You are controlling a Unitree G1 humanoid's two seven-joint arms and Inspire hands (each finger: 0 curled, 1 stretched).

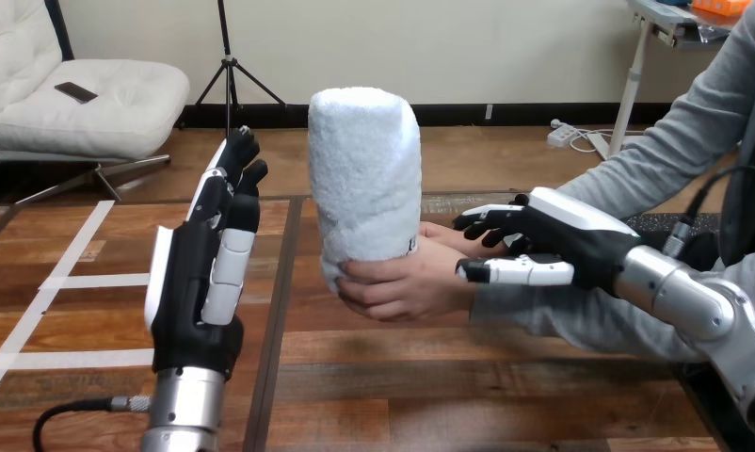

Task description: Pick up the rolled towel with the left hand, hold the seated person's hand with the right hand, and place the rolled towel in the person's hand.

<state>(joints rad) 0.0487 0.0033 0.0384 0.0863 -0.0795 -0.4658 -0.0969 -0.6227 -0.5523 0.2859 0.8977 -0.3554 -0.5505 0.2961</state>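
Observation:
The white rolled towel (364,179) stands upright at the middle of the view, with the person's hand (402,287) wrapped round its lower end just above the wooden table (449,395). My left hand (204,282) stands upright to the towel's left, fingers straight and open, apart from the towel and holding nothing. My right hand (562,240) comes in from the right and is at the person's wrist. Its fingers (487,221) and thumb are open in front of the person's arms.
The person's grey-sleeved forearm (637,179) slants down from the upper right to the towel. Strips of white tape (72,281) cross the table's left part. A dark seam (275,311) runs along the tabletop between my left hand and the towel.

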